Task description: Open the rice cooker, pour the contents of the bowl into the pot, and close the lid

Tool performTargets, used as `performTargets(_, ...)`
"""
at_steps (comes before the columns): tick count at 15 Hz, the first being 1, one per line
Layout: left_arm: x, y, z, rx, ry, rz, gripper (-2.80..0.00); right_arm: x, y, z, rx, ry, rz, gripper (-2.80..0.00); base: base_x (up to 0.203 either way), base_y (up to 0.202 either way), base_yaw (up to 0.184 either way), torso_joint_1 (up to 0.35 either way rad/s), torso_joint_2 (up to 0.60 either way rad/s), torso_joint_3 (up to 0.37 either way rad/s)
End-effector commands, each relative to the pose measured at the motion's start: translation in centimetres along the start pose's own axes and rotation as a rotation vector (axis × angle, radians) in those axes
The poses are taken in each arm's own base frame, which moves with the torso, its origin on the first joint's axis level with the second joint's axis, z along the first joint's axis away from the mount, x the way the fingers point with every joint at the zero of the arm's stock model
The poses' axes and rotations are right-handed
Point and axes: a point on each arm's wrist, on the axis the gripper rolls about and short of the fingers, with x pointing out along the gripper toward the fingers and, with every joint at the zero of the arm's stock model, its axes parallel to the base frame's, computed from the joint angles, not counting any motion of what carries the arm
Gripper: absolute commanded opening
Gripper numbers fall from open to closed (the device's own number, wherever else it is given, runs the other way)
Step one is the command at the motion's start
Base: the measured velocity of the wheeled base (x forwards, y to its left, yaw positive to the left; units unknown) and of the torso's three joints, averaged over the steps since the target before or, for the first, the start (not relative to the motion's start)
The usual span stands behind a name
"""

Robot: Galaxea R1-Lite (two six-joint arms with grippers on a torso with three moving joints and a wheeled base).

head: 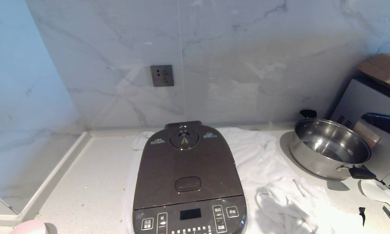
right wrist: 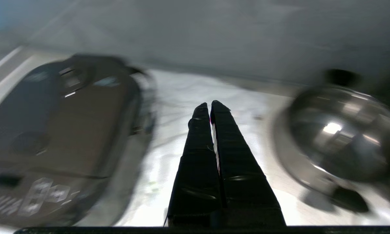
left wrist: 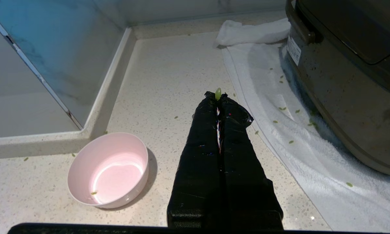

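The dark brown rice cooker (head: 188, 182) stands on a white towel (head: 279, 198) with its lid (head: 185, 162) down, so the pot is hidden. At the counter's near left corner sits the pink bowl (head: 31, 227), upright and nearly bare inside (left wrist: 108, 169), with one green bit (left wrist: 93, 193) in it. More green bits (left wrist: 282, 108) lie scattered on towel and counter beside the cooker's side (left wrist: 344, 81). My left gripper (left wrist: 218, 95) hangs shut over the counter between bowl and cooker, a green bit stuck at its tips. My right gripper (right wrist: 209, 104) is shut, over the towel right of the cooker (right wrist: 61, 130).
A shiny steel pan (head: 329, 148) with black handles stands right of the cooker, close to the right gripper's side (right wrist: 341, 136). A grey appliance (head: 370, 107) fills the far right. Marble walls close the back and left, with a socket (head: 162, 75) behind the cooker.
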Motion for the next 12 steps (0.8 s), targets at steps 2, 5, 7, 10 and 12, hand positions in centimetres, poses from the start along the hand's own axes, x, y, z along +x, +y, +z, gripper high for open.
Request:
performTargets(2, 0.0, 0.0, 0.0, -0.004, -0.001, 0.001, -2.8, -5.4, -1.9, -0.1, 0.033, -0.135, -0.195, -2.8, 0.0, 0.0, 0.0, 0.0, 0.0, 0.0)
performTargets(5, 0.0, 0.0, 0.0, -0.007, -0.001, 0.001, -2.8, -8.5, -2.0, -0.8, 0.001, -0.2, -0.318, -2.8, 0.0, 0.0, 0.0, 0.0, 0.0, 0.0)
performTargets(7, 0.0, 0.0, 0.0, -0.007, 0.001, 0.002, -2.8, -10.9, -1.6, -1.8, -0.036, -0.259, -0.366, -2.8, 0.0, 0.0, 0.0, 0.0, 0.0, 0.0)
performTargets(10, 0.0, 0.0, 0.0, -0.007, 0.0, 0.001, -2.8, -13.0, -0.8, -5.6, -0.07, -0.292, -0.401, -2.8, 0.0, 0.0, 0.0, 0.0, 0.0, 0.0)
performTargets(12, 0.0, 0.0, 0.0, -0.007, -0.001, 0.002, -2.8, -13.5, -0.3, -8.7, -0.085, -0.293, -0.389, -2.8, 0.0, 0.0, 0.0, 0.0, 0.0, 0.0)
